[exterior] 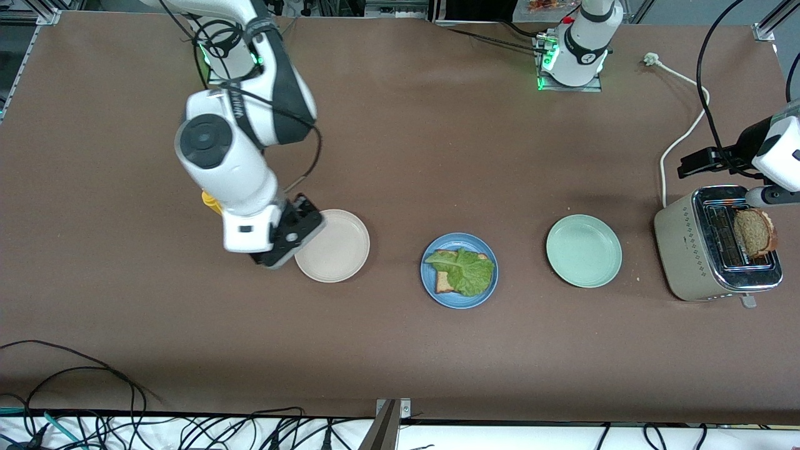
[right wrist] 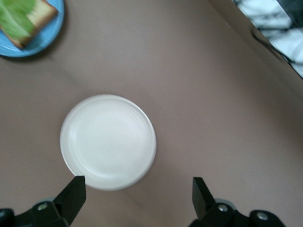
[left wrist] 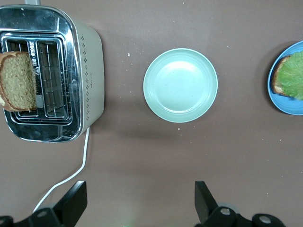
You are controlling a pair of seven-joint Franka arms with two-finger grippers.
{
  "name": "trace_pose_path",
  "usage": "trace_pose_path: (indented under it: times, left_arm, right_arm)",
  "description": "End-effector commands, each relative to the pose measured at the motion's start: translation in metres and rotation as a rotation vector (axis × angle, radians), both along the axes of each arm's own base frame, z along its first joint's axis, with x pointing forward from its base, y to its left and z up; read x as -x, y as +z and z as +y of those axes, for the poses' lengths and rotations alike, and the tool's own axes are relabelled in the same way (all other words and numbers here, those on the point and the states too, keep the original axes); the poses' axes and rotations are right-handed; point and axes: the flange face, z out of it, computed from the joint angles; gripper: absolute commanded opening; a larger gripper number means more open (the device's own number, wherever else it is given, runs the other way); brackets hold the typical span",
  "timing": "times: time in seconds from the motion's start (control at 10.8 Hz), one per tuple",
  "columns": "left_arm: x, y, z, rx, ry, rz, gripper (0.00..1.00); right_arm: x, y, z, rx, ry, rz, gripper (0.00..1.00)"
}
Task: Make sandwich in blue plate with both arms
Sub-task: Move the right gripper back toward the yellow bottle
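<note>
The blue plate [exterior: 459,299] sits mid-table and holds one brown bread slice [exterior: 442,282] with a green lettuce leaf [exterior: 469,270] on top. It also shows in the left wrist view [left wrist: 289,106] and the right wrist view [right wrist: 38,45]. A second bread slice [exterior: 755,232] stands up out of the toaster [exterior: 687,250], also seen in the left wrist view [left wrist: 19,80]. My left gripper [exterior: 703,162] is open and empty [left wrist: 141,194] above the table beside the toaster. My right gripper [exterior: 287,237] is open and empty [right wrist: 137,189] over the edge of the cream-white plate [exterior: 334,247].
A pale mint-green plate [exterior: 584,250] lies between the blue plate and the toaster. The toaster's white cable [exterior: 678,140] runs toward the left arm's base. A yellow object [exterior: 209,201] is half hidden by the right arm. Black cables lie along the table's near edge.
</note>
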Motion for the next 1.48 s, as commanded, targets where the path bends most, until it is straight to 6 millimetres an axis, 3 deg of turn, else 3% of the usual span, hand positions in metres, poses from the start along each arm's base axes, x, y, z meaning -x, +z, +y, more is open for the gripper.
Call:
trace_pose_path:
  times: [0.0,0.19,0.37,0.74,1.11,1.39]
  left_arm:
    - [0.002,0.002,0.002,-0.010,-0.008,0.000,1.00]
    - [0.002,0.002,0.002,-0.010,-0.008,0.000,1.00]
    - [0.002,0.002,0.002,-0.010,-0.008,0.000,1.00]
    - [0.002,0.002,0.002,-0.010,-0.008,0.000,1.00]
    - [0.002,0.002,0.001,-0.010,-0.009,0.000,1.00]
    - [0.002,0.002,0.002,-0.010,-0.009,0.000,1.00]
  right_arm:
    - [0.005,0.029,-0.081,0.032,-0.139,0.102,1.00]
    - [0.013,0.035,-0.147,0.026,-0.216,0.161,1.00]
    - [0.027,0.036,-0.191,-0.006,-0.238,0.189,1.00]
    - [0.048,0.020,-0.281,-0.047,-0.137,0.240,1.00]
    - [0.079,0.006,-0.345,-0.147,-0.005,0.249,1.00]
    - [0.103,-0.027,-0.373,-0.267,0.137,0.257,1.00]
